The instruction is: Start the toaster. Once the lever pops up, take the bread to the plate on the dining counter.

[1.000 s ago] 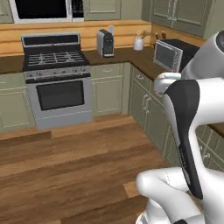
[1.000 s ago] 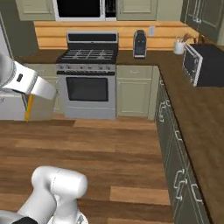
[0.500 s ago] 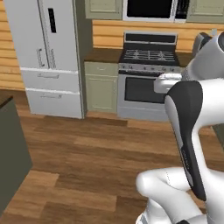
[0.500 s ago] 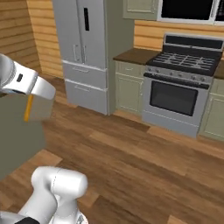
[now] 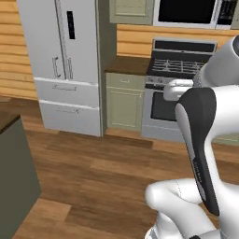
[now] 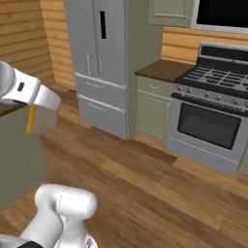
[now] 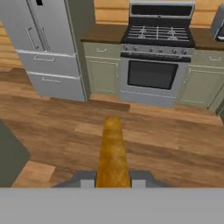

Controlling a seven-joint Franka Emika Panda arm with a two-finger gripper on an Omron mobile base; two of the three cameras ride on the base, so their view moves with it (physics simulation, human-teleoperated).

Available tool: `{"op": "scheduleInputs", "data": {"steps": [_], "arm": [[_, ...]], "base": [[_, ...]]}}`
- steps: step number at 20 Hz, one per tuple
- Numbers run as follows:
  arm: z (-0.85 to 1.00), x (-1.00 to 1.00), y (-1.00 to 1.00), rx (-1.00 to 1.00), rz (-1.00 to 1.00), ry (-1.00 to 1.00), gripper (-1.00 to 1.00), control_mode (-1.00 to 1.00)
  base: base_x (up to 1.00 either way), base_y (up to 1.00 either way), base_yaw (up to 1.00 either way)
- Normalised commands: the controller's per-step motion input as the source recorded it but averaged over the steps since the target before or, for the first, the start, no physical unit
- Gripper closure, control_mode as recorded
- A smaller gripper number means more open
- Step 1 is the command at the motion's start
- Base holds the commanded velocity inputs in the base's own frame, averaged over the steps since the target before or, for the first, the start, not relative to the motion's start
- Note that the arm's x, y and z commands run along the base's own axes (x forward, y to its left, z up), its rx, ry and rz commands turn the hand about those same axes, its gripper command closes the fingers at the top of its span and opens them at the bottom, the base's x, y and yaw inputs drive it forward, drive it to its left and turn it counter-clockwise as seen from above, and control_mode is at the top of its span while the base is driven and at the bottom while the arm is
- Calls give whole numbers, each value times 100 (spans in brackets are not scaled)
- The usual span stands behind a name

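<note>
End effector clamped on bread (edge-on), arm raised, elbow bent.

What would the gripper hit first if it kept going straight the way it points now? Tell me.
Probably the wood floor. In the hand view the gripper, jaws shut on the bread, points forward and down at bare floorboards short of the stove. Depth is unclear, but nothing stands in between.
</note>
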Motion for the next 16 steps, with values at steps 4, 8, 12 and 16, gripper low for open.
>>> {"op": "scheduleInputs", "data": {"steps": [4, 8, 12, 16], "arm": [[0, 0, 0, 0, 0, 0, 100, 100], [0, 0, 0, 0, 0, 0, 100, 100], [0, 0, 0, 0, 0, 0, 100, 100], [0, 0, 0, 0, 0, 0, 100, 100]], "base": [[100, -7, 19], [100, -7, 24], [100, -8, 36], [100, -5, 50]]}}
